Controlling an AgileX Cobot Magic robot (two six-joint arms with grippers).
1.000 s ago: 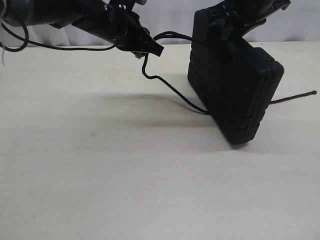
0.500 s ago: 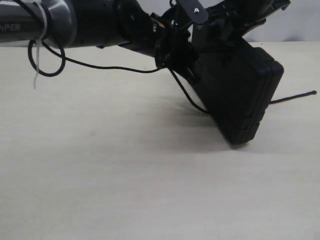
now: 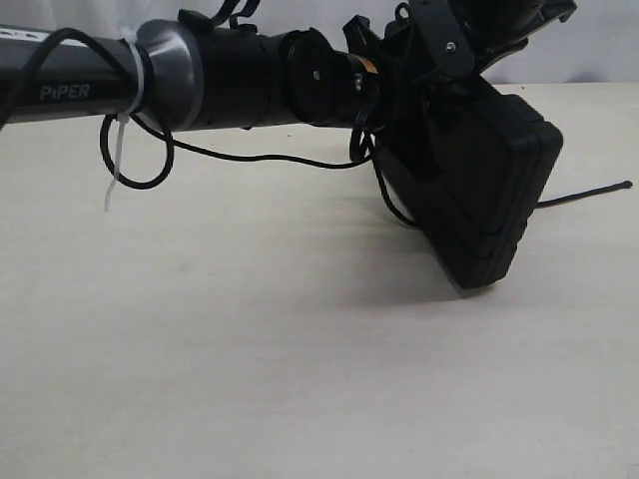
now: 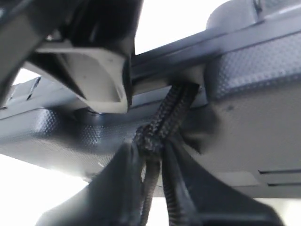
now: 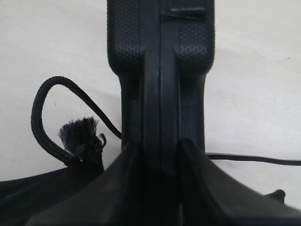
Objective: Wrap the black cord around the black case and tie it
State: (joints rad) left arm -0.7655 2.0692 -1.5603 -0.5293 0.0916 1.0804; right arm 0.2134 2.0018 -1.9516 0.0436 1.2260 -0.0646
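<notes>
The black case stands tilted on one lower corner on the table. My right gripper grips it from above; in the right wrist view the jaws are shut on the case's edge. My left gripper reaches across to the case's upper left corner. In the left wrist view it is shut on the braided black cord, right against the case. The cord drops beside the case, passes under it and trails out right. Its frayed tuft and a loop show beside the case.
The left arm stretches across the back of the pale table. A thicker black cable with a white zip tie loops off that arm. A white wall runs behind the table.
The left arm has swung right across the table, carrying the cord up to the case's top left corner. The cord's slack on the table has shortened. The case and right gripper stayed put.
</notes>
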